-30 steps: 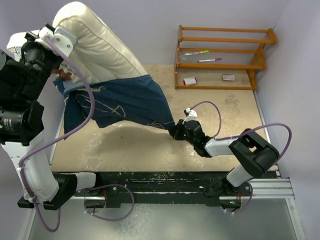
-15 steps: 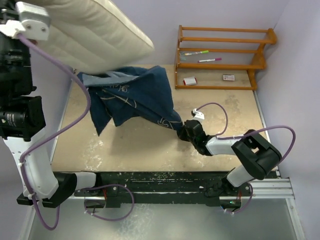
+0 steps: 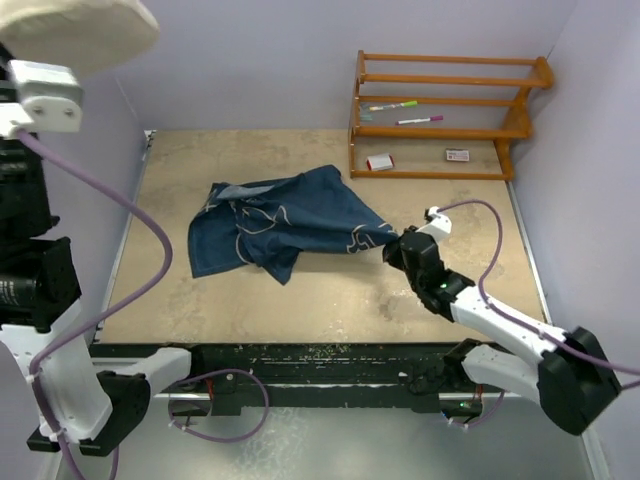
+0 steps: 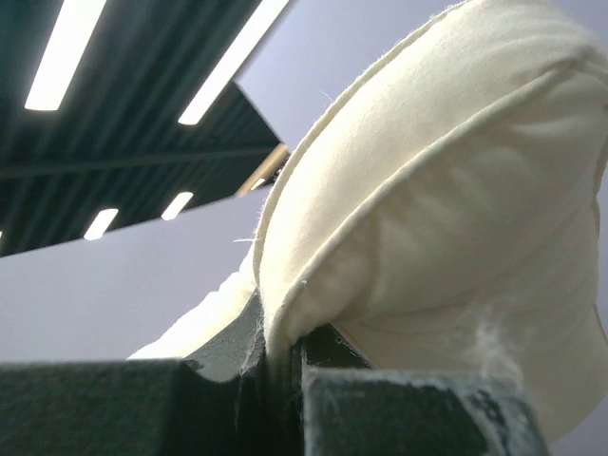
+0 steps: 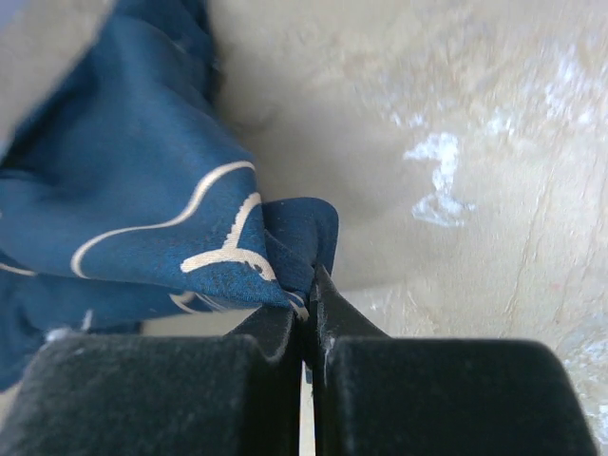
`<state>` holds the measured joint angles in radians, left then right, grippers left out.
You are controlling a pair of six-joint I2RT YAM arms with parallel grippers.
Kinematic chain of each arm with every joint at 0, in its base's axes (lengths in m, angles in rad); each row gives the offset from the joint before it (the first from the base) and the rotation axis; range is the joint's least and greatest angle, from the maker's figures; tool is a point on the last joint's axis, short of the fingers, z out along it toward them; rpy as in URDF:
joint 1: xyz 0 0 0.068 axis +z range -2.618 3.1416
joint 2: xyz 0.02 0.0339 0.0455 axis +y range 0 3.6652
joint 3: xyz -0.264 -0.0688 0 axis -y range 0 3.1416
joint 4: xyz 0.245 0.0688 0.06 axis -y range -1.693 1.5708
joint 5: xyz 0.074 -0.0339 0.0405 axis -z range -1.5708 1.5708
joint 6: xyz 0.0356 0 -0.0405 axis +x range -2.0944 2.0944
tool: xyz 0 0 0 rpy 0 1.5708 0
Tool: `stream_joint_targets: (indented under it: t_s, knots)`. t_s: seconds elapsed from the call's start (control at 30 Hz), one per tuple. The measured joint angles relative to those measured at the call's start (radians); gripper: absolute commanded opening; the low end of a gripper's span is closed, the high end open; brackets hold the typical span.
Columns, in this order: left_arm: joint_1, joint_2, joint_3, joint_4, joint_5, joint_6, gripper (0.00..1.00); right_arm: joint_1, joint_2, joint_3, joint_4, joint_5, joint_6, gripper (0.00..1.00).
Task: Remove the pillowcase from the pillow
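Observation:
The navy pillowcase [image 3: 275, 220] with white line drawings lies crumpled and empty on the table. My right gripper [image 3: 394, 243] is shut on its right corner [image 5: 285, 252], held just above the tabletop. The cream pillow [image 3: 75, 30] is fully out of the case, lifted high at the top left, only its lower end showing. My left gripper [image 4: 285, 366] is shut on the pillow's seam edge [image 4: 408, 190]; in the top view the gripper itself is out of sight.
A wooden rack [image 3: 445, 110] stands at the back right with markers and small cards on its shelves. The left arm's cable [image 3: 120, 200] hangs over the table's left edge. Purple walls enclose the table.
The left arm lifted the pillow up and out of frame, pulling it clear of the pillowcase. The pillowcase dropped flat onto the table. The right gripper moved right, holding its corner.

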<state>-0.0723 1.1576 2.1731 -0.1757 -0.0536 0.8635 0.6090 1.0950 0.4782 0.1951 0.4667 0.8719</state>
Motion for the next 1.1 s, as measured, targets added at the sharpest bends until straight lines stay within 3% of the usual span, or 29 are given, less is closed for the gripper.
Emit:
stream_joint_targets:
  t_s: [0.33,0.4,0.57,0.67,0.77,1.1]
  knots:
    - [0.0,-0.04,-0.391,-0.396,0.149,-0.087,0.0,-0.007,-0.203,0.261,-0.251,0.15,-0.092,0.0]
    - [-0.001,-0.016,-0.457,-0.471,0.179,-0.099,0.0,-0.008,-0.222,0.322,-0.298,0.189,-0.104,0.06]
    - [-0.003,-0.008,-0.495,-0.512,0.221,-0.114,0.0,-0.01,-0.18,0.447,-0.386,0.227,-0.135,0.09]
    - [-0.003,-0.039,-0.494,-0.499,0.229,-0.121,0.0,-0.01,-0.121,0.489,-0.418,0.244,-0.137,0.22]
    - [-0.003,-0.06,-0.49,-0.494,0.229,-0.122,0.0,-0.01,-0.092,0.491,-0.451,0.259,-0.146,0.49]
    - [-0.002,-0.016,-0.38,-0.414,0.116,-0.14,0.0,-0.01,0.006,0.643,-0.419,0.294,-0.274,0.82]
